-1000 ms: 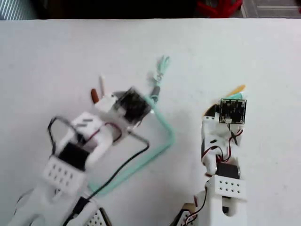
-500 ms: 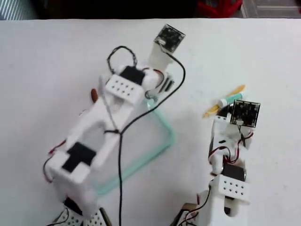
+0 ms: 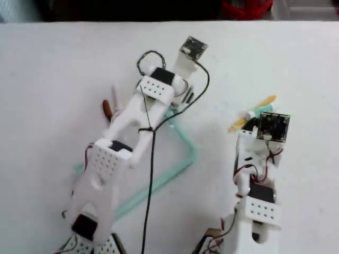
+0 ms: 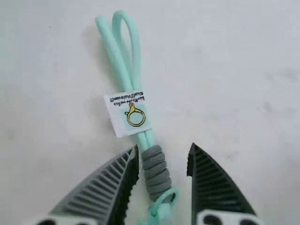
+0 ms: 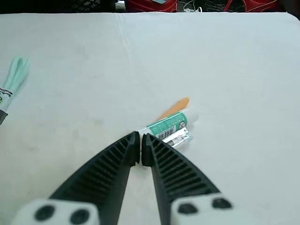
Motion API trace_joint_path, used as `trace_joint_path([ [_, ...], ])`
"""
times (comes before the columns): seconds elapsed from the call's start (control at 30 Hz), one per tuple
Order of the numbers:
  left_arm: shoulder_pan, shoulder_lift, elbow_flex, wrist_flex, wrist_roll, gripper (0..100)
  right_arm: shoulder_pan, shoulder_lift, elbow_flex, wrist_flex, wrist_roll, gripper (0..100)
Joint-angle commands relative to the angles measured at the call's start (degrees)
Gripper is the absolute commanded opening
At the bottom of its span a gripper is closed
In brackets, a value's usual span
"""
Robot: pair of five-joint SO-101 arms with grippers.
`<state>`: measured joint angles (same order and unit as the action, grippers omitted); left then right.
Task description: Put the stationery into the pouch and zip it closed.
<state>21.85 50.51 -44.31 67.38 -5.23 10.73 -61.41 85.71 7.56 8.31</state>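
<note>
counter [image 3: 47, 63]: white. one pouch [image 3: 192, 152], mint-edged, lies flat near the counter's middle, partly under the left arm [image 3: 132, 127]. two tools. left tool [image 4: 164, 150]: released, one finger either side of the grey wrap [image 4: 154, 168] on the one mint cord [image 4: 123, 51]. right tool [image 5: 140, 137]: clenched on nothing, just short of three stationery pieces on the counter, well apart from the pouch: one green-and-white marker [image 5: 169, 124], one orange pen [image 5: 174, 107], one silvery piece [image 5: 177, 137]. one white label [image 4: 129, 113] on the cord: gold clasp drawing, two lines of small print.

The white plastic left arm [image 3: 127, 129] lies stretched forward, black left gripper [image 4: 162, 157] fingers apart; black right gripper [image 5: 140, 140] fingers pressed together.
</note>
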Motion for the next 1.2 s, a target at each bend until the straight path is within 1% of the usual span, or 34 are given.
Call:
trace_joint_path([
  [0.0,-0.57,0.66,-10.02,8.18,0.79,17,-0.66,-0.22,-0.35,-1.1,0.53,2.8],
  [0.07,-0.57,1.89,-11.25,10.55,2.73,17,-0.66,-0.31,-0.35,-1.1,0.53,2.8],
  [0.2,0.04,6.11,-13.1,8.35,6.77,18,-0.75,-0.31,-0.35,-1.1,0.53,2.8],
  [0.33,0.92,10.77,-16.79,7.82,8.0,17,-0.75,-0.31,-0.35,-0.92,0.53,2.8],
  [0.47,-0.4,13.41,-23.12,8.97,15.74,17,-0.75,-0.31,-0.35,-0.92,0.53,2.8],
  [0.63,-0.22,16.84,-26.81,10.2,13.36,17,-0.75,-0.31,-0.35,-0.92,0.53,2.8],
  [0.7,0.13,17.8,-26.81,10.55,10.81,17,-0.75,-0.31,-0.35,-0.92,0.53,2.8],
  [0.83,0.4,17.71,-29.01,15.3,8.18,12,-0.75,-0.31,-0.35,-1.01,0.53,2.8],
  [0.9,0.66,17.71,-30.42,17.23,7.03,12,-0.75,-0.31,-0.35,-1.01,0.53,2.8],
  [1.03,0.84,17.89,-29.19,16.7,5.36,11,-0.75,-0.31,-0.35,-1.01,0.53,2.8],
  [1.17,0.66,17.89,-28.66,16.26,5.1,2,-0.75,-0.31,-0.35,-1.01,0.53,2.8],
])
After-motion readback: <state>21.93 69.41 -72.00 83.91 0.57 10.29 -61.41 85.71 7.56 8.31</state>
